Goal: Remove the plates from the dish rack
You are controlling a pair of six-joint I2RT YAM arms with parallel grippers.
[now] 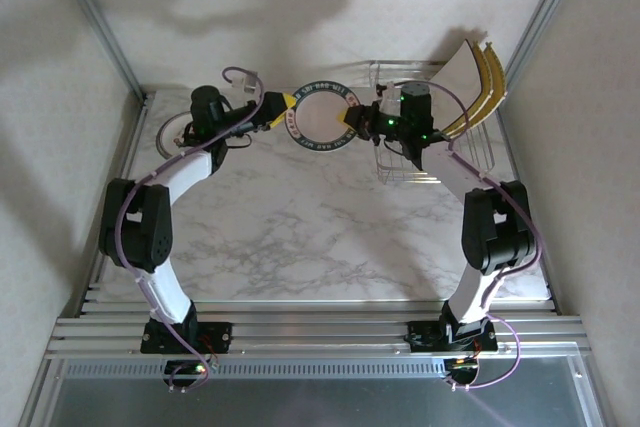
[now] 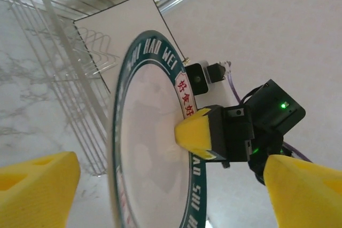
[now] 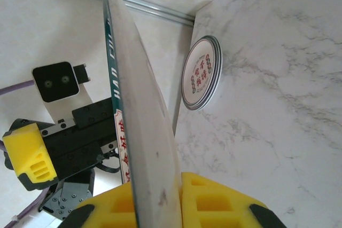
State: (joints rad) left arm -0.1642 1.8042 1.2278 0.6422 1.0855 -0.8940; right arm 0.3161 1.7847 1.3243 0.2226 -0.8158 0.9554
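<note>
2 tools flank the round dark-rimmed plate [image 1: 318, 117], held above the table [image 1: 300, 237] left of the dish rack [image 1: 398, 175]: right tool [image 1: 351, 119] clamped on its right rim, left tool [image 1: 279, 106] spread astride its left rim.

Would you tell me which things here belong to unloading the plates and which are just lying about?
Job: round white plate with dark lettered rim, held aloft; silver wire dish rack; square white plate and yellow grid-patterned square plate in it; stacked round plates.
Just there: marble tabletop; aluminium frame rails.
</note>
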